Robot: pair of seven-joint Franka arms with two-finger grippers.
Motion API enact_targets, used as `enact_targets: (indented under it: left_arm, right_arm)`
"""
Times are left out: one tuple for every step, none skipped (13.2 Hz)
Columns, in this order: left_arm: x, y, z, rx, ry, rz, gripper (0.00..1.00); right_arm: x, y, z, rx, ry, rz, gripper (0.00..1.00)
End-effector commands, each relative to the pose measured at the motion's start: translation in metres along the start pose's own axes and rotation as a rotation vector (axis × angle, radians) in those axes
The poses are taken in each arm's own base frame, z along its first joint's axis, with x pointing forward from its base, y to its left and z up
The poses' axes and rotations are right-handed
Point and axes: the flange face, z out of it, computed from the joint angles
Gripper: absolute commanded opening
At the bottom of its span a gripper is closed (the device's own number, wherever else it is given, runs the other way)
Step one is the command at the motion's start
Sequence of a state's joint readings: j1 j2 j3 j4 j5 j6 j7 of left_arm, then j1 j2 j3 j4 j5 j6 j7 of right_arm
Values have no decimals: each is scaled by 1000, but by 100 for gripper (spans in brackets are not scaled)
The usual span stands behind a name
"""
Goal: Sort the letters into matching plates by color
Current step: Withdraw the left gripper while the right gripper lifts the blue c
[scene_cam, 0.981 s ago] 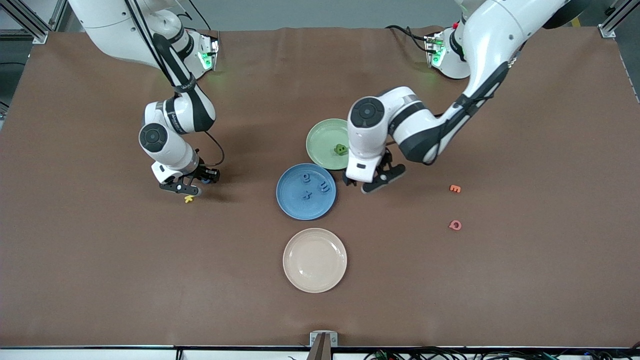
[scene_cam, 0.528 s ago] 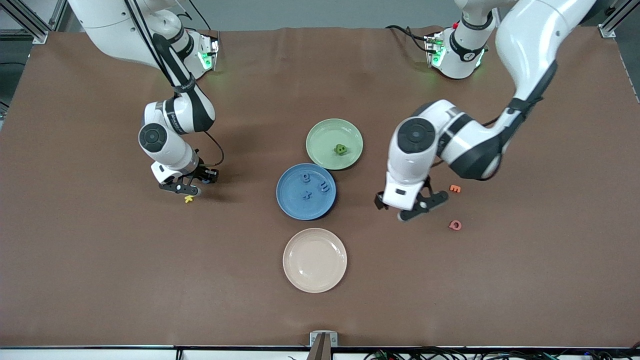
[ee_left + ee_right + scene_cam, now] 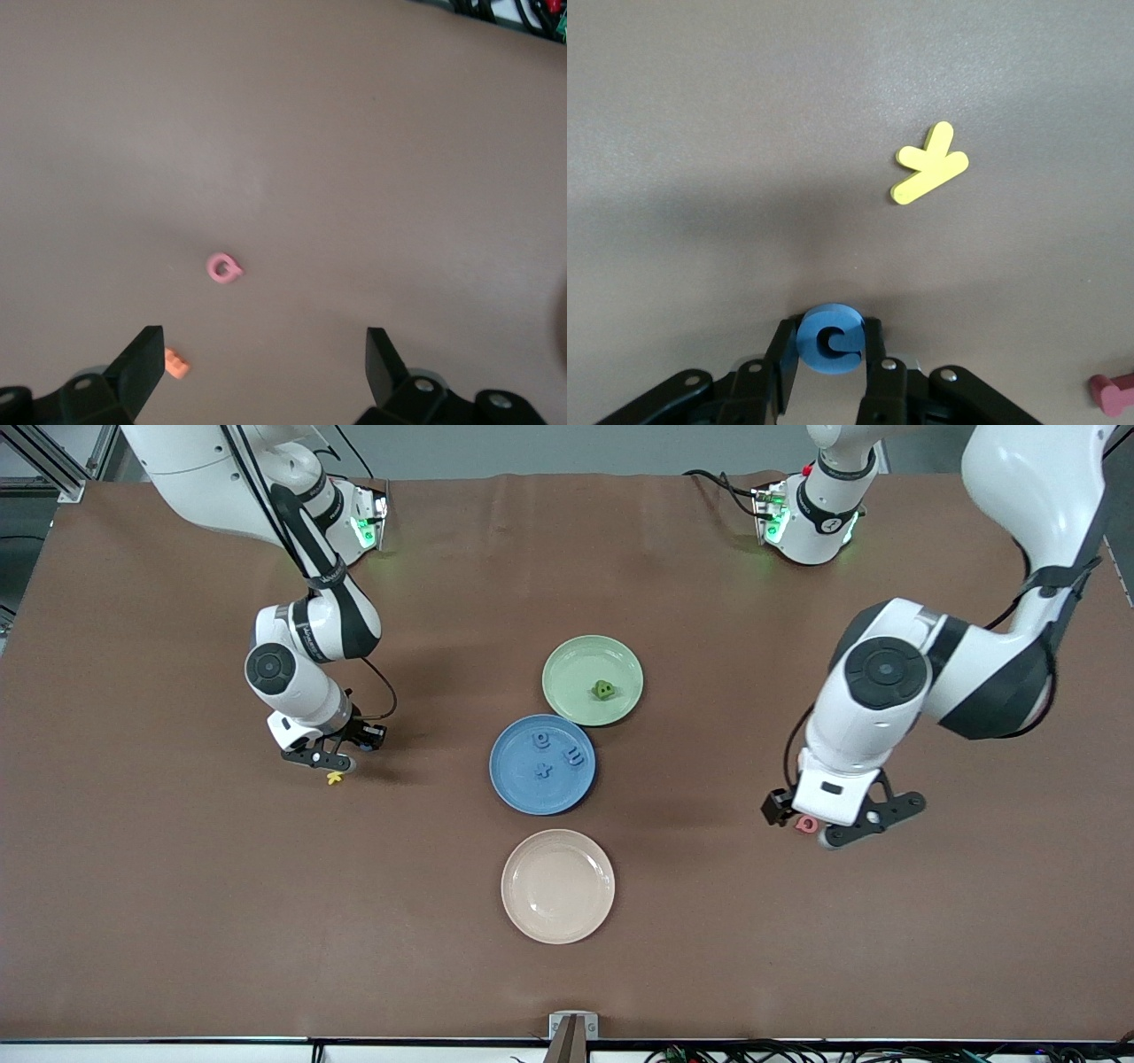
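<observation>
Since the earlier frames the left arm has swung away from the green plate (image 3: 593, 679) out toward its own end of the table, while the right arm hasn't shifted and its fingers have narrowed. Going across the front view: right gripper (image 3: 330, 760) sits low at the table toward the right arm's end, fingers closed on a blue letter (image 3: 830, 339), a C, w/ a yellow letter (image 3: 335, 778) lying just beside it and a bit nearer the camera. Mid-table, the blue plate (image 3: 542, 764) holds three blue letters; the green plate, touching it and farther from the camera, holds one green letter (image 3: 604, 689); the cream plate (image 3: 558, 886) sits nearest the camera. Left gripper (image 3: 833, 824) hovers over a pink letter (image 3: 223, 267), fingers spread wide, holding nothing, an orange letter (image 3: 176, 364) close by. Risks, as I judge them: the grip on the C looks shallow, so it could slip out on lift; and the left gripper is over pink/orange, not task colours, so a wrong pick is possible.
</observation>
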State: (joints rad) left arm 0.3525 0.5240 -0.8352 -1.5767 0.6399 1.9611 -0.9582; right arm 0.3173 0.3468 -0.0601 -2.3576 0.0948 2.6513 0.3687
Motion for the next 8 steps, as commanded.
enact_targets:
  left_arm:
    - [12,-28,-29,40,43,94,100]
    - [20,-45,-37,58,43,108,100]
    - [22,-54,-44,74,40,133,100]
    - [25,-61,-53,85,49,161,100]
    - [25,-68,-63,100,57,180,100]
    - [24,-71,-68,107,42,190,100]
    - [27,-78,-80,85,33,183,100]
    - [27,-80,-93,63,32,195,100]
  right_arm:
    - [-7,1,-6,5,-3,6,12]
    - [-7,1,-5,4,-6,8,8]
    - [-7,1,-6,4,-6,9,7]
    - [-6,0,-6,5,-5,8,7]
    - [-6,-1,-7,6,-4,8,5]
    - [-5,-2,-8,5,-8,7,5]
    - [-3,-4,-11,5,-12,7,5]
    - [-2,-6,-15,5,-17,5,4]
